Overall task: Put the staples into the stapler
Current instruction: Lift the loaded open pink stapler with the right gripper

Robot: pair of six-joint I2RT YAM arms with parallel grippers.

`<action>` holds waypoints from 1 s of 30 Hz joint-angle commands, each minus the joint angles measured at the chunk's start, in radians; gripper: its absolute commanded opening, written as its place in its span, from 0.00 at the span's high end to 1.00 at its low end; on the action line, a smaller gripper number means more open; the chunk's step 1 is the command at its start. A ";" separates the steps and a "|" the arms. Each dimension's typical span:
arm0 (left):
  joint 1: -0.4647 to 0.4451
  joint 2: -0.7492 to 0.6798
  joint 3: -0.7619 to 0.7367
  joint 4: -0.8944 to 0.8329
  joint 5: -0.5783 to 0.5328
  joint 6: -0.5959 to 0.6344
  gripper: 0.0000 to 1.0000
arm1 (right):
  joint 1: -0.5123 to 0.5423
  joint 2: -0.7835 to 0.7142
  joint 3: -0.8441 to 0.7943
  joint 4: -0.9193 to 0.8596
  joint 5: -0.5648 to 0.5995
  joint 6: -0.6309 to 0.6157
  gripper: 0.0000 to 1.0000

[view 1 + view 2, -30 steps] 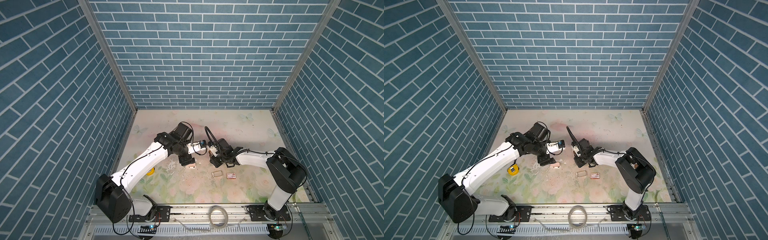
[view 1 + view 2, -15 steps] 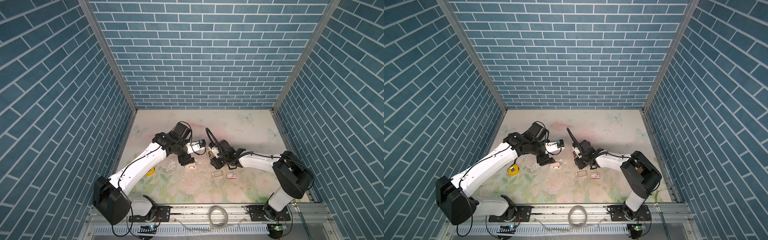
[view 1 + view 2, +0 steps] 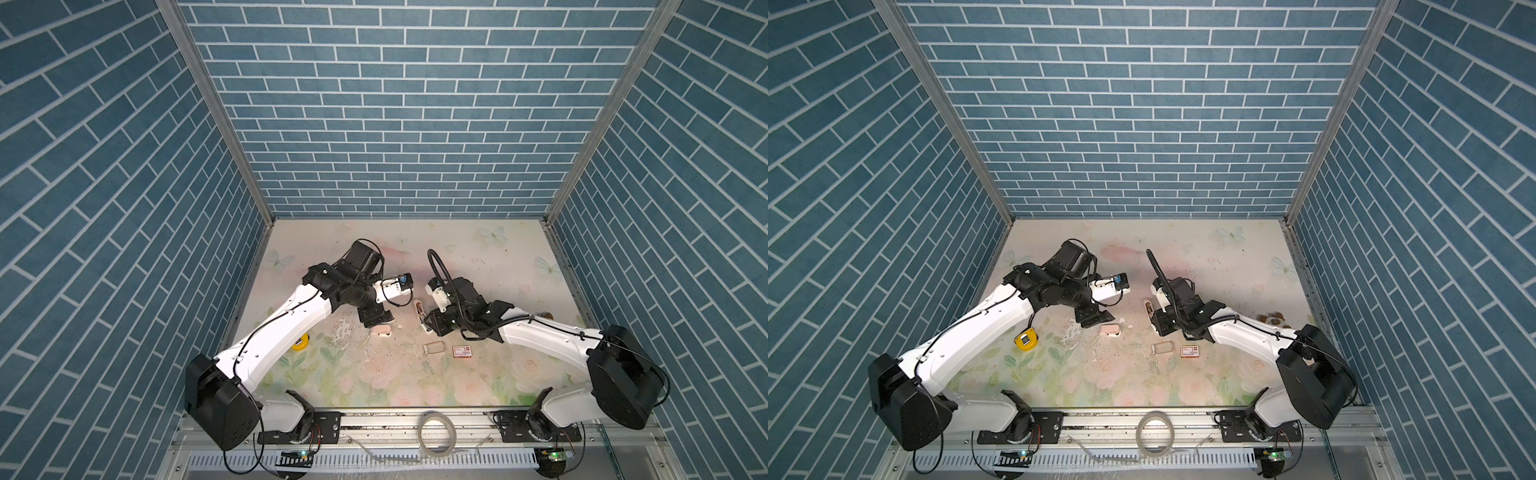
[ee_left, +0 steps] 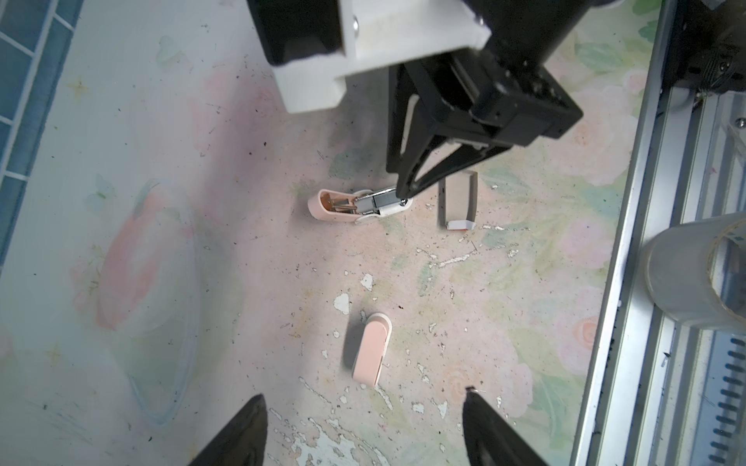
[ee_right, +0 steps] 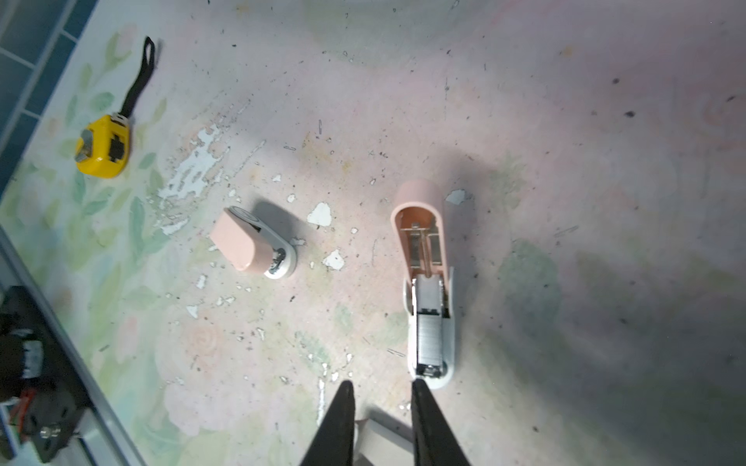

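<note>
The stapler (image 5: 424,250), pink and white, lies flipped open on the table; both top views show it (image 3: 419,309) between the two arms. A silvery block of staples (image 5: 430,339) sits in its white channel, also in the left wrist view (image 4: 381,201). My right gripper (image 5: 381,389) stands narrowly open above the channel's end. One of its fingertips (image 5: 418,389) hovers above the stapler's white tip, and nothing is between its jaws. My left gripper (image 4: 363,397) is wide open and empty, hovering over a smaller pink-and-white object (image 4: 371,355).
An empty cardboard tray (image 3: 433,347) and a small red-and-white box (image 3: 462,352) lie just in front of the right gripper. A yellow tape measure (image 3: 1025,337) sits at the left. A roll of clear tape (image 3: 436,432) rests on the front rail.
My right gripper's jaws have drawn closer together above the stapler's end, and its arm has lifted it clearly higher. The left arm has barely moved.
</note>
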State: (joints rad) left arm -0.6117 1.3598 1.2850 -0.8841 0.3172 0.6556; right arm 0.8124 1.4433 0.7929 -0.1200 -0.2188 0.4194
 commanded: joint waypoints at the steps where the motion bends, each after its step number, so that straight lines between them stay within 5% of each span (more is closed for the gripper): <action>1: 0.006 0.032 0.036 0.039 0.031 -0.042 0.23 | -0.001 0.036 -0.035 0.140 -0.129 0.170 0.76; 12: 0.006 0.080 0.060 0.058 0.069 -0.068 0.23 | -0.019 0.197 -0.028 0.205 -0.161 0.211 0.80; 30: 0.006 0.091 0.046 0.080 0.086 -0.073 0.23 | -0.084 0.226 -0.052 0.126 -0.136 0.145 0.79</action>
State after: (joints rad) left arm -0.6117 1.4403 1.3197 -0.8078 0.3874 0.5865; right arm 0.7376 1.6531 0.7471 0.0330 -0.3634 0.5938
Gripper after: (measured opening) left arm 0.771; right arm 0.212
